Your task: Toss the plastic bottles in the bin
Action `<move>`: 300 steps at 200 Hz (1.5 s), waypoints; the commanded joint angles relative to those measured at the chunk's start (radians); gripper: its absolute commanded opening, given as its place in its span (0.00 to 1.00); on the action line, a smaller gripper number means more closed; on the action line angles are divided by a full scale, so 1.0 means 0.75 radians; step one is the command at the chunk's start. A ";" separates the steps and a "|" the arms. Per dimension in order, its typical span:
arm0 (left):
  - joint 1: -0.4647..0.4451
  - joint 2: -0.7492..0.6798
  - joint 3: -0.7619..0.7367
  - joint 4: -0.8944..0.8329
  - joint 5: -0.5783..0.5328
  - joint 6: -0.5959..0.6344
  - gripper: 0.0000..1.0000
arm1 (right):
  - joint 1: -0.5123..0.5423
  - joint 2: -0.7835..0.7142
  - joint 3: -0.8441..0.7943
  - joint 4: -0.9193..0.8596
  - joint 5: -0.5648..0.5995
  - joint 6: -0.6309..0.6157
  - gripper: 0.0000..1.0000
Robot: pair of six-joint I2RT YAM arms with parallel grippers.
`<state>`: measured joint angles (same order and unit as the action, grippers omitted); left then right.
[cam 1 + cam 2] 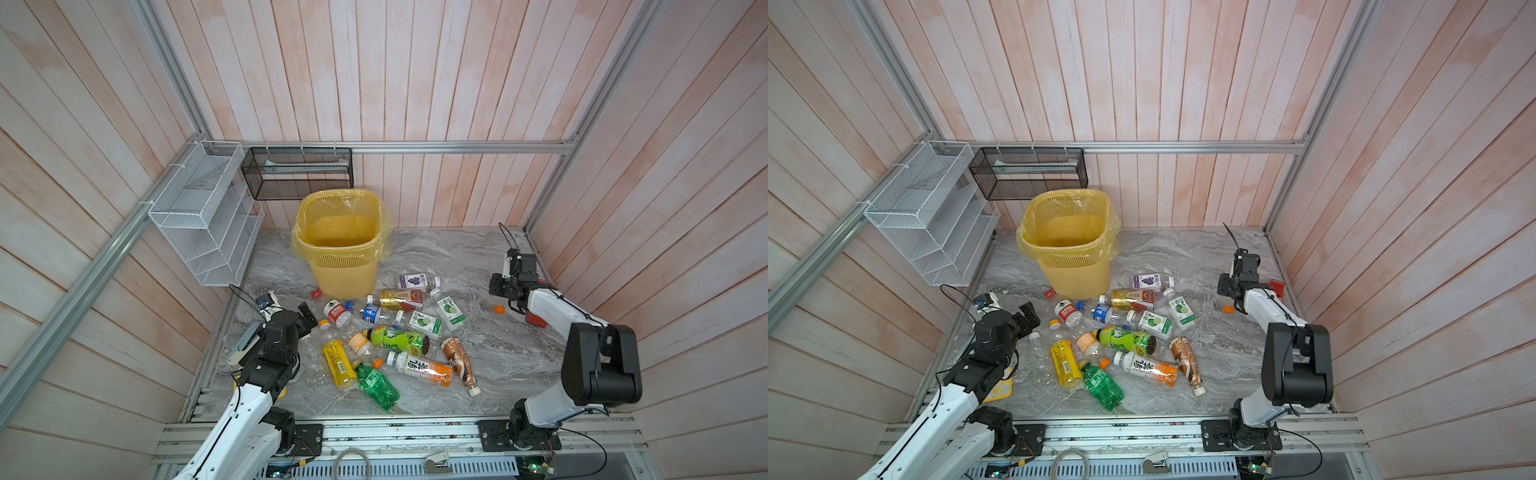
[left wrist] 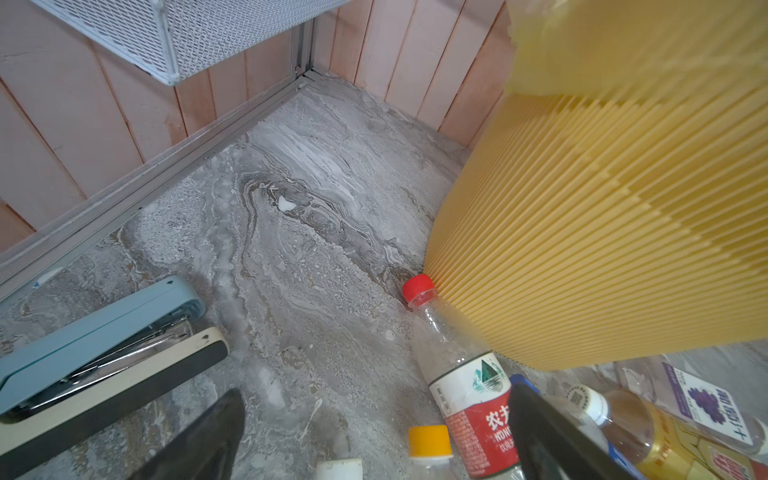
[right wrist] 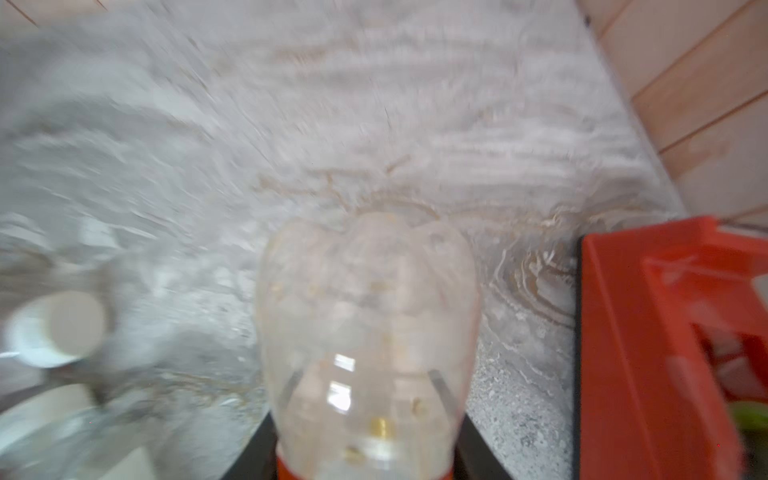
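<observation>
Several plastic bottles (image 1: pixel 395 338) (image 1: pixel 1125 338) lie in a heap on the marble floor in front of the yellow lattice bin (image 1: pixel 345 274) (image 1: pixel 1075 274). At the right, my right gripper (image 1: pixel 505 293) (image 1: pixel 1228 291) is shut on a clear bottle (image 3: pixel 365 324) with an orange band; its orange cap (image 1: pixel 499 309) shows below the jaws. The right wrist view is blurred. At the heap's left edge, my left gripper (image 1: pixel 309 318) (image 2: pixel 374 449) stands open and low. A red-labelled water bottle (image 2: pixel 478 407) and a yellow cap (image 2: pixel 430 440) lie beyond its fingers, beside the bin's wall (image 2: pixel 602 208).
A red tape dispenser (image 3: pixel 665 332) (image 1: pixel 536 320) sits by the right wall next to the held bottle. A blue stapler (image 2: pixel 95 345) lies by the left wall. On the walls hang a white mesh rack (image 1: pixel 208 216) and a black mesh basket (image 1: pixel 297 172).
</observation>
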<state>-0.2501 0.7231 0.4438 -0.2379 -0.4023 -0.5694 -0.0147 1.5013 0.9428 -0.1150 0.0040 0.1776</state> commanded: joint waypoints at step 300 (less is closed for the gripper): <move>-0.373 0.376 0.283 -0.069 0.095 -0.260 1.00 | 0.709 0.115 0.620 0.060 -0.171 0.168 0.94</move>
<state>-0.4709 0.9283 0.6312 -0.3447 -0.3729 -0.7670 0.5701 1.6363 1.5776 -0.0303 -0.1688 0.3027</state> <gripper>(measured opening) 0.998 0.946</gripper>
